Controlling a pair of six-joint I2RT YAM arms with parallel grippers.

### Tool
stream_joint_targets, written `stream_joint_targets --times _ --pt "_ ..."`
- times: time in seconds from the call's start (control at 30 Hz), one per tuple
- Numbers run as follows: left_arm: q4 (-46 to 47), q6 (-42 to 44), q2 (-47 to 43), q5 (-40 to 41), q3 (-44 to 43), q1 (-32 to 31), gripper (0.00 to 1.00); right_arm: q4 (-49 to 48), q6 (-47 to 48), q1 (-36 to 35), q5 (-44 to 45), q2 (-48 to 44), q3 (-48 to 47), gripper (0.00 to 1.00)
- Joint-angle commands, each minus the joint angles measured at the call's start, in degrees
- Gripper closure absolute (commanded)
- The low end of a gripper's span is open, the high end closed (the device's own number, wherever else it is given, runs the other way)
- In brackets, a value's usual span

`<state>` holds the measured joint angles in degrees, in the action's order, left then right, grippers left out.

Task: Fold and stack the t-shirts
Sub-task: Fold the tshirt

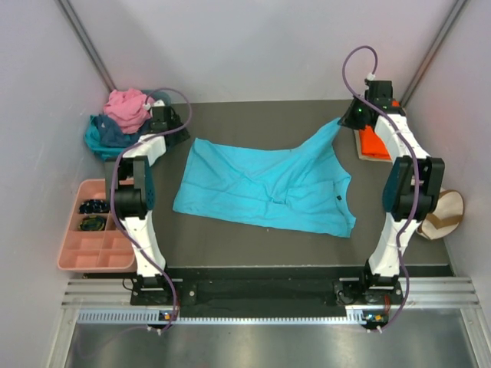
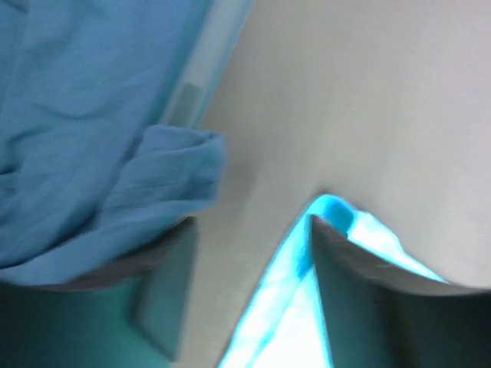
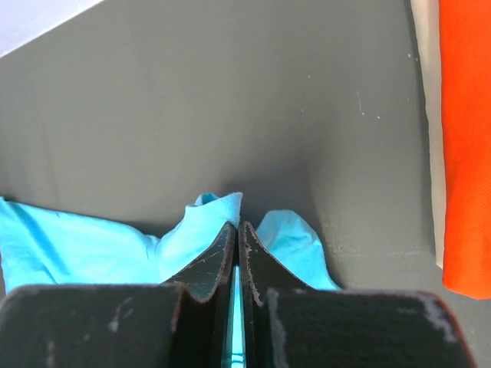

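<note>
Covering the middle of a dark grey tabletop (image 1: 230, 238), the turquoise t-shirt (image 1: 261, 188) lies spread out and wrinkled, its long edges running aslant from back left to front right. White walls (image 1: 253, 46) close the table in at the back and on both sides, and a metal rail (image 1: 84, 295) runs along the near edge where both arms are bolted. The far right corner of the shirt is pulled up off the surface into the right gripper (image 1: 351, 116). In the right wrist view that gripper (image 3: 238, 227) has its fingers pressed together on a fold of the turquoise cloth (image 3: 77, 245), with bare grey surface (image 3: 192, 100) beyond. Just to the right lies a folded orange shirt (image 3: 464, 138), with a pale strip showing along its edge. At the back left corner sits a loose pile of shirts (image 1: 103, 138), with pink on top of navy and teal. The left gripper (image 1: 163, 116) is just beside this pile. Its own view is blurred, but the left gripper (image 2: 253, 226) has its fingers standing apart with nothing pinched between them. Blue cloth shows on one side and a bright turquoise edge (image 2: 337, 215) lies along the other finger. A pink compartment tray (image 1: 96, 249) lies at the left edge, and a cream bag (image 1: 445, 211) at the right.
</note>
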<state>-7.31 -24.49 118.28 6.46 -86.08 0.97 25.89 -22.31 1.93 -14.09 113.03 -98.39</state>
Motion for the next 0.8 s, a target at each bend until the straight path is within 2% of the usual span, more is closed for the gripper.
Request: stream_joint_targets --times 0.0,0.03,0.1,0.37,0.77 --pt "2.83 -0.82 0.72 -4.17 -4.26 0.08 0.20 -1.63 0.07 0.18 -0.33 1.13 -0.75 1.00" --pt "2.65 -0.82 1.86 -6.17 -4.96 0.08 0.13 -1.63 0.07 0.26 -0.41 1.31 -0.66 1.00" --pt "2.30 -0.73 3.09 -9.43 -7.60 0.08 0.13 -1.54 0.07 0.18 -0.42 1.75 -0.66 1.00" --pt "3.88 -2.40 7.75 -17.52 -11.56 -0.01 0.23 -1.28 0.24 0.26 -0.42 3.07 -0.84 1.00" --pt "5.55 -3.28 10.22 -20.43 -11.74 -0.09 0.38 -1.10 0.60 0.18 -0.24 3.42 -0.58 1.00"
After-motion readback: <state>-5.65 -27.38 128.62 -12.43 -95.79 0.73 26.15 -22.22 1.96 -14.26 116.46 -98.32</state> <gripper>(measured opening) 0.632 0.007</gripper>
